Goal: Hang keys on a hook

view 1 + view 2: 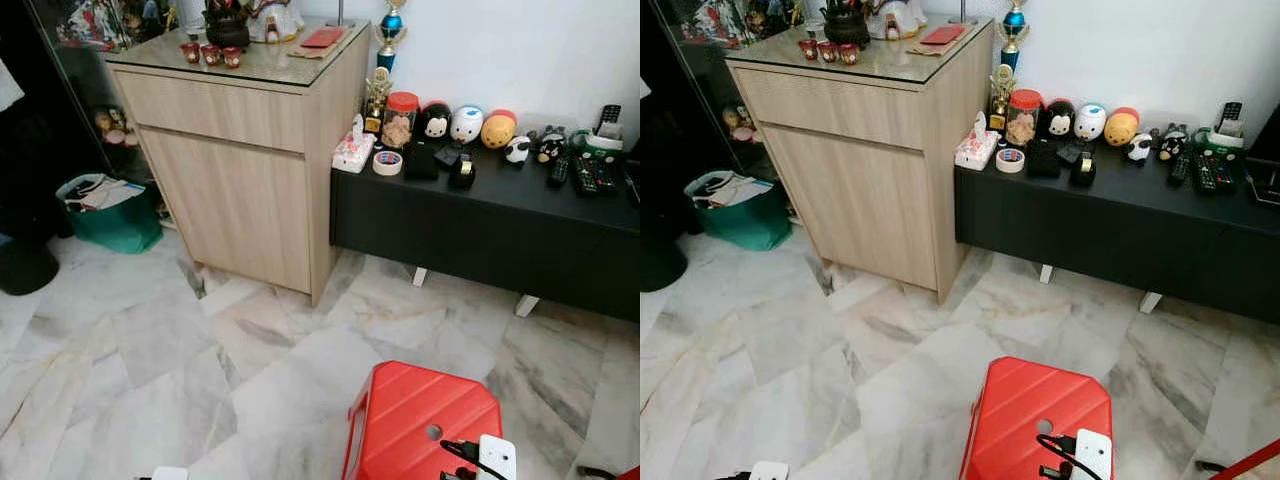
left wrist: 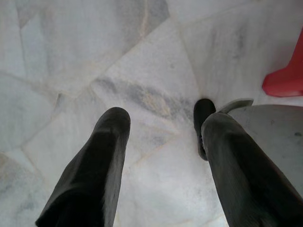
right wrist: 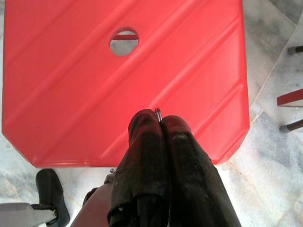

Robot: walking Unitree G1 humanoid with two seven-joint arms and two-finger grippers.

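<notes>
While the right gripper (image 3: pixel 158 118) hangs above the red stool (image 3: pixel 94 94), fingers pinched on a key ring (image 3: pixel 158 112) at their tips, the left gripper (image 2: pixel 163 125) gapes wide over marble floor (image 2: pixel 71 56).

This is a lived-in room of a home. A pale wood-grain cabinet with a glass top (image 1: pixel 240 150) stands on a grey-veined white marble tile floor (image 1: pixel 130 350). On the cabinet's top sit three small red cups (image 1: pixel 211 53) and a dark pot (image 1: pixel 228 28). Just right of the cabinet runs a low black desk (image 1: pixel 480 225) crowded with household clutter: a row of round plush toy heads (image 1: pixel 466 124), a floral tissue box (image 1: pixel 353 152), a roll of tape (image 1: pixel 387 162), small gold trophies (image 1: pixel 377 95) and black remote controls (image 1: pixel 590 172). Left of the cabinet sits a green bag of papers (image 1: pixel 110 215). In front of it, nearer the camera, stands a red plastic stool (image 1: pixel 410 420).
</notes>
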